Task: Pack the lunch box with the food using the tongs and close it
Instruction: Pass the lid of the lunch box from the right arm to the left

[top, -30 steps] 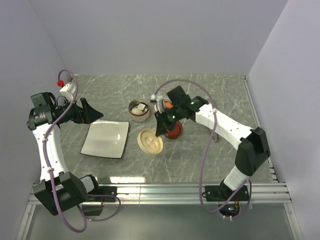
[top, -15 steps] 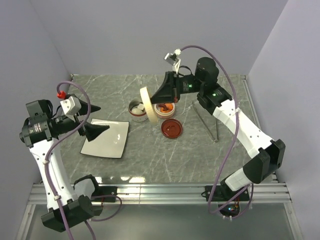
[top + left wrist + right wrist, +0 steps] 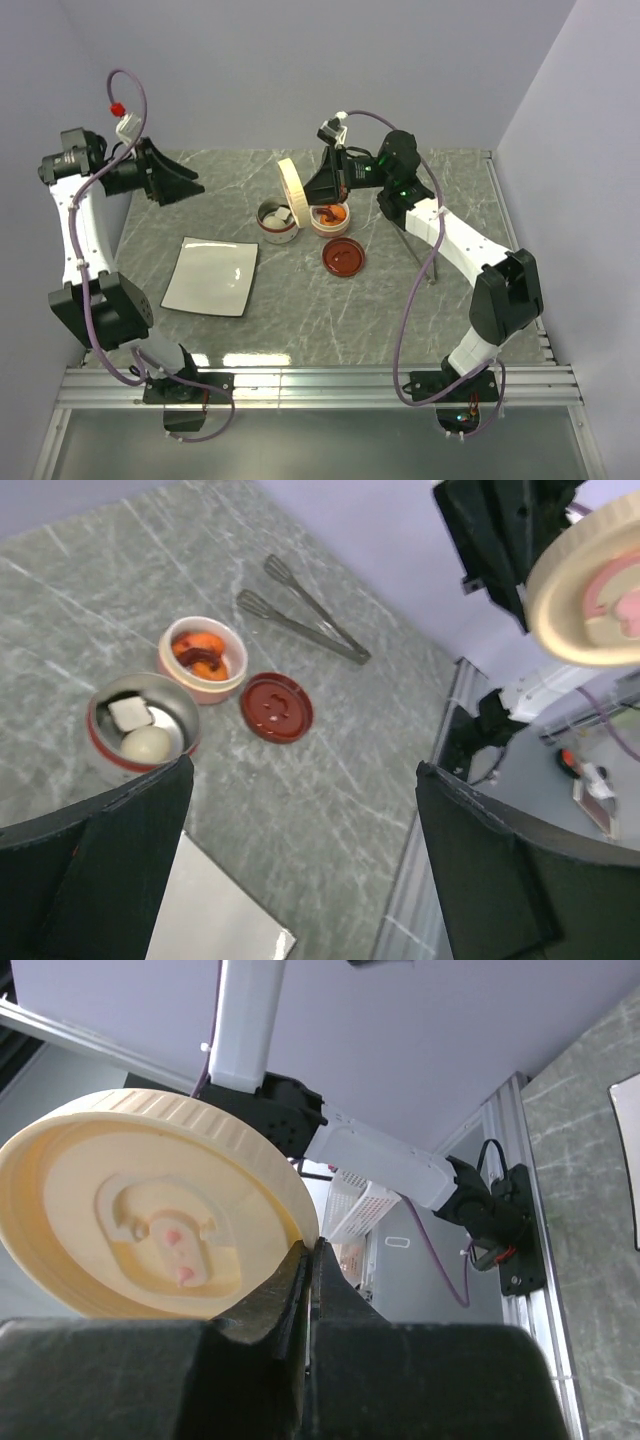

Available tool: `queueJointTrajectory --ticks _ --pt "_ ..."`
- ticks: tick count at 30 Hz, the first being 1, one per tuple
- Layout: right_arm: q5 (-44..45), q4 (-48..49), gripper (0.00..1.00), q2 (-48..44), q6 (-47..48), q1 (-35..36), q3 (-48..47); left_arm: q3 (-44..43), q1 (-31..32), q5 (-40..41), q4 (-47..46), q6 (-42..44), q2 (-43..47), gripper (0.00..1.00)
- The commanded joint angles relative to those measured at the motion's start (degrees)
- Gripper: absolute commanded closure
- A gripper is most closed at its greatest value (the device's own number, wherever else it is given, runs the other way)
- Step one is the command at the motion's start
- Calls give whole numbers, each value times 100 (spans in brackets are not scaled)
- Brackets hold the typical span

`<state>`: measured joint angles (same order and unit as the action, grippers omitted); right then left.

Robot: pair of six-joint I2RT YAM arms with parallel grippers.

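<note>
The lunch box stands as two round tiers at mid-table. A steel red-rimmed tier (image 3: 278,222) (image 3: 143,723) holds a white egg-like ball (image 3: 147,745) and a pale piece (image 3: 130,713). A pink tier (image 3: 330,217) (image 3: 203,659) holds orange fried bits (image 3: 200,655). My right gripper (image 3: 308,194) (image 3: 311,1249) is shut on the rim of the cream lid (image 3: 291,195) (image 3: 150,1220), which it holds on edge above the tiers. The tongs (image 3: 415,247) (image 3: 305,611) lie on the table to the right. My left gripper (image 3: 183,190) (image 3: 300,880) hangs open and empty, high at the back left.
A red lid (image 3: 343,257) (image 3: 277,706) lies on the table in front of the pink tier. A white square plate (image 3: 211,277) (image 3: 215,920) sits at the front left. Walls close in the table on three sides, and a metal rail (image 3: 320,380) runs along the near edge.
My right gripper took the cream lid off the table and lifted it on edge over the tiers. The left arm swung up and back to the far left, staying open.
</note>
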<state>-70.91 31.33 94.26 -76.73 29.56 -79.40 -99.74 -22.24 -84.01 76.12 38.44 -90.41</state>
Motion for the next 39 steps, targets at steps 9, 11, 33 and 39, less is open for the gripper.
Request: queueJointTrajectory --ticks 9,11,33,39 --pt "-53 715 100 -364 -377 -381 38 2420 833 1143 -9838 -7242 2410 1" --pt "-133 1075 100 -347 -658 -372 108 3363 1167 1036 -11114 -7631 2729 1" --pt "-555 927 100 -417 -448 278 214 3286 4034 1132 -7822 -2613 3618 1" --pt "-423 1217 100 -268 -808 261 231 3391 4131 1307 -7885 -2587 3671 1"
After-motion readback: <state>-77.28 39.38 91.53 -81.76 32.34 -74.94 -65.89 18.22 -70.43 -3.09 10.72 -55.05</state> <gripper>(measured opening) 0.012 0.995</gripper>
